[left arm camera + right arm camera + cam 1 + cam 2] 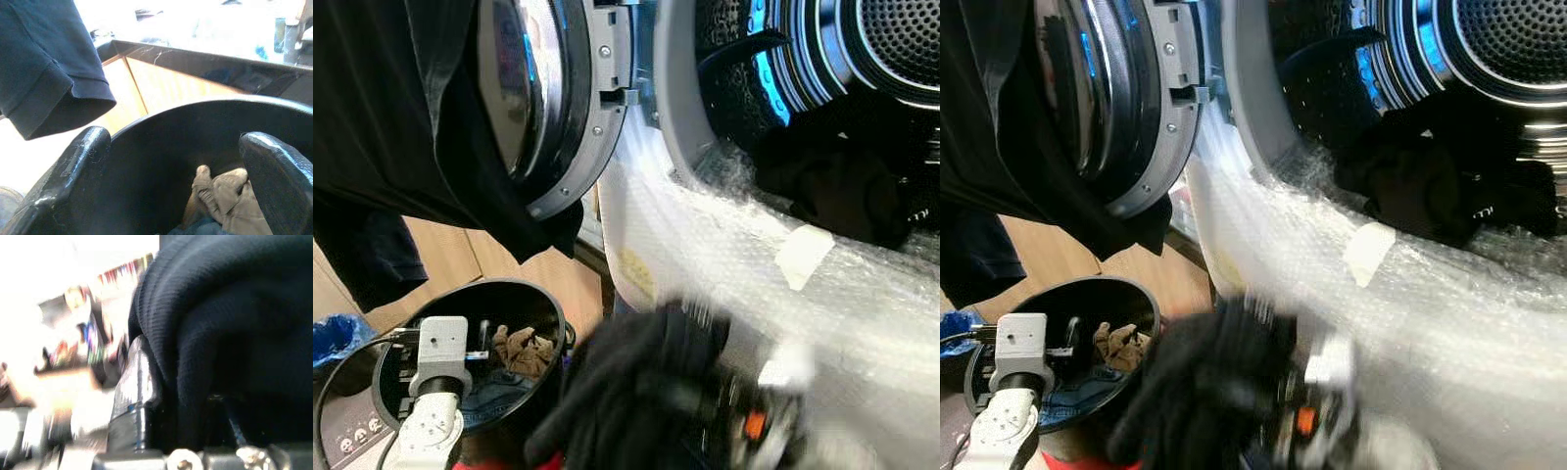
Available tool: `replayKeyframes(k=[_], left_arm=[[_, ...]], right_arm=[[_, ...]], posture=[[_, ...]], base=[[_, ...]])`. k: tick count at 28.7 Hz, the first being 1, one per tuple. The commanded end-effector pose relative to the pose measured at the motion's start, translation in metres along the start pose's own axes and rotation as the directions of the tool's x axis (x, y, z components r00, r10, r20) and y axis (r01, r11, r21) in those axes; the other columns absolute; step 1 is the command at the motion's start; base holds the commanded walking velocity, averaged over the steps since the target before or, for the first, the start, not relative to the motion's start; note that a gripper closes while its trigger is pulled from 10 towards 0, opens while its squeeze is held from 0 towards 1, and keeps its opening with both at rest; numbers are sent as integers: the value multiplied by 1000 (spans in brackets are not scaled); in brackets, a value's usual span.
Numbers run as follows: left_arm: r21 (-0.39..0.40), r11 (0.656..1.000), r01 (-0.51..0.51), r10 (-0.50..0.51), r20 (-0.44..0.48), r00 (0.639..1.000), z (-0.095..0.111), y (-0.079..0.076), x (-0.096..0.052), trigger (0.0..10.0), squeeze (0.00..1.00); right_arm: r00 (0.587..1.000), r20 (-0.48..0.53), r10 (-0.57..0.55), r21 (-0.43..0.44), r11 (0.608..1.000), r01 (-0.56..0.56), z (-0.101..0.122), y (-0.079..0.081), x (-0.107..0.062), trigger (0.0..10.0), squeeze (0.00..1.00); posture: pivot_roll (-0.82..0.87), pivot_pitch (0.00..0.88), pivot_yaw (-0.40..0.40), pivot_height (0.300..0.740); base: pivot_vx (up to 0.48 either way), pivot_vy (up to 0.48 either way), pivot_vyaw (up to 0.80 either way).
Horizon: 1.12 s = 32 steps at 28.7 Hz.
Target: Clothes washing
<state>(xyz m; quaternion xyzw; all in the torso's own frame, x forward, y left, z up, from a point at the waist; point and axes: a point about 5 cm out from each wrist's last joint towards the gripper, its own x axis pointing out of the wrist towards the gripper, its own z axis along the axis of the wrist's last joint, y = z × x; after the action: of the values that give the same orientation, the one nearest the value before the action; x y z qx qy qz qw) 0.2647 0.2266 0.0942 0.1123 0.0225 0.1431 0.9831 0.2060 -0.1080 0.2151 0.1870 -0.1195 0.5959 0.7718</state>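
**Dark garment gripped below the washer mouth**

The washer (724,264), wrapped in bubble film, stands with its door (558,98) swung wide; dark clothes (1410,186) lie in the drum. A black shirt (401,147) hangs over the door. Below, a black bin (524,304) holds tan cloth (521,350). The right gripper (195,406) pinches a dark garment (636,392), bunched over its fingers, just under the drum's lip. The left gripper (176,191) hangs spread above the bin.

Black garment (636,392); black bin (533,304); tan cloth (521,350); navy sleeve (44,63).
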Motion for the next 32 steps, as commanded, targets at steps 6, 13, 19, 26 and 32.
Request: replayKeyframes(k=[6, 13, 19, 26, 32], left_arm=[[22, 1000, 9, -8, -30, 1000, -9, -1, 2, 10000, 0], [7, 1000, 22, -22, -46, 999, -15, -4, 1, 10000, 0], [10, 999, 49, -48, -40, 998, -14, -13, 1, 10000, 0], [-2, 998, 67, -67, -51, 996, -17, -20, 1, 10000, 0], [15, 997, 80, -79, -42, 996, -12, -21, 5, 10000, 0]], right_arm=[[982, 158, 107, -170, 982, -80, 81, 0, 10, 0, 0], [946, 312, 89, -315, 949, 15, 157, -16, 25, 0, 0], [769, 563, -302, -284, 803, 524, 243, -88, 33, 0, 0], [173, 615, -769, -101, 141, 985, 293, -160, 16, 0, 0], [65, 378, -923, -256, -37, 966, 234, -197, -2, 10000, 0]], posture=[[135, 0, 34, 740], [143, 0, 28, 740], [144, 0, 40, 740], [132, 0, 49, 740], [168, 0, 38, 740]], base=[[0, 0, 0], [0, 0, 0], [0, 0, 0], [0, 0, 0], [0, 0, 0]])
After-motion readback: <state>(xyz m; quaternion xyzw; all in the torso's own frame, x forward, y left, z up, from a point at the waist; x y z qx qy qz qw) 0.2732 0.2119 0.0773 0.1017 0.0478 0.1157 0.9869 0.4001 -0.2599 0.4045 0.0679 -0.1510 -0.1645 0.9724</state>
